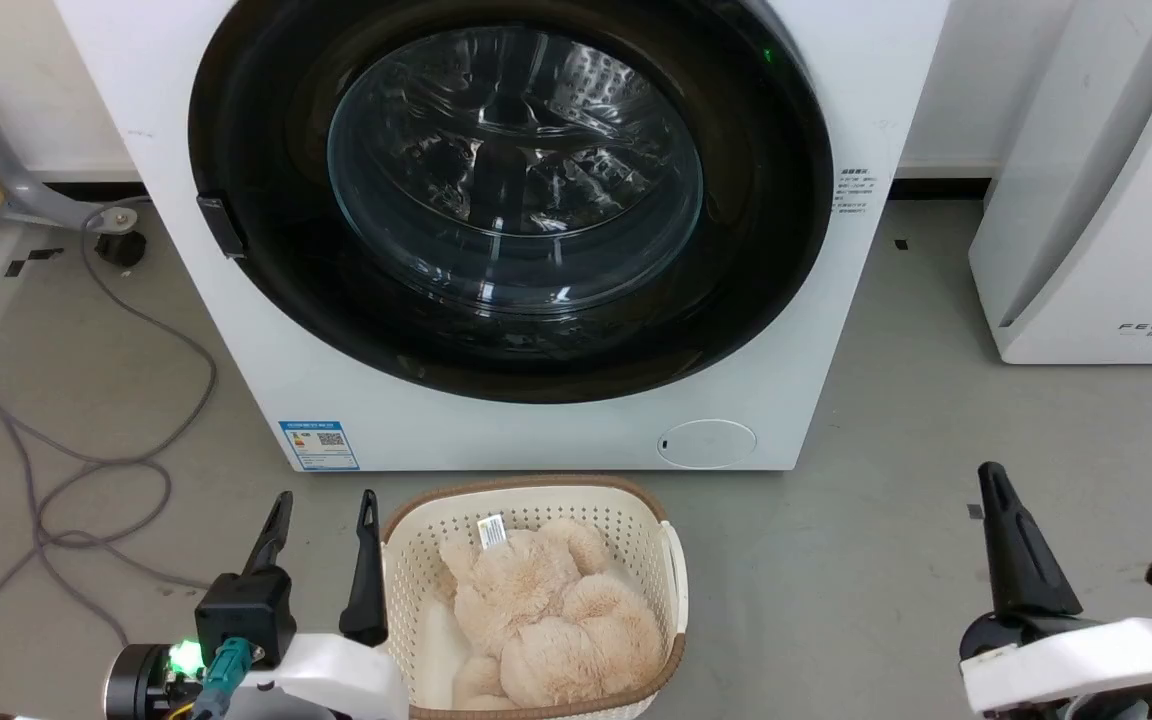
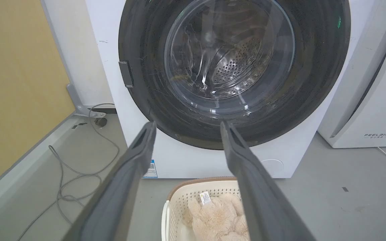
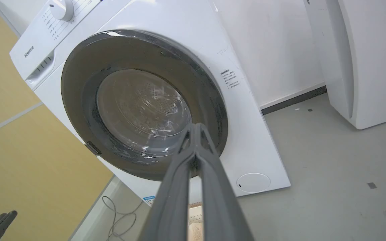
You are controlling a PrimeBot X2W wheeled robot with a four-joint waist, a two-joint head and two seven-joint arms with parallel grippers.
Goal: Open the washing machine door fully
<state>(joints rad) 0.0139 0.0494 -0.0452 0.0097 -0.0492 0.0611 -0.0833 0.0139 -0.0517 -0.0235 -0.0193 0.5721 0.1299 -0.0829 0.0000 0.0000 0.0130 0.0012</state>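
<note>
The washing machine door [image 1: 511, 190] is closed flat against the white machine front: a glossy black rim around a clear glass bowl, with a small handle tab [image 1: 221, 225] on its left edge. It also appears in the left wrist view [image 2: 233, 67] and the right wrist view [image 3: 142, 107]. My left gripper [image 1: 326, 510] is open at the lower left, well short of the door, nothing between its fingers [image 2: 136, 160]. My right gripper [image 1: 994, 480] is at the lower right, fingers pressed together [image 3: 196, 129] on nothing, far from the door.
A cream laundry basket [image 1: 406, 530] holding a beige plush toy [image 1: 556, 620] stands on the floor just before the machine. A grey cable [image 1: 86, 460] loops on the floor at left. A white appliance [image 1: 1096, 190] stands at right. A small round white flap [image 1: 706, 443] sits low on the machine.
</note>
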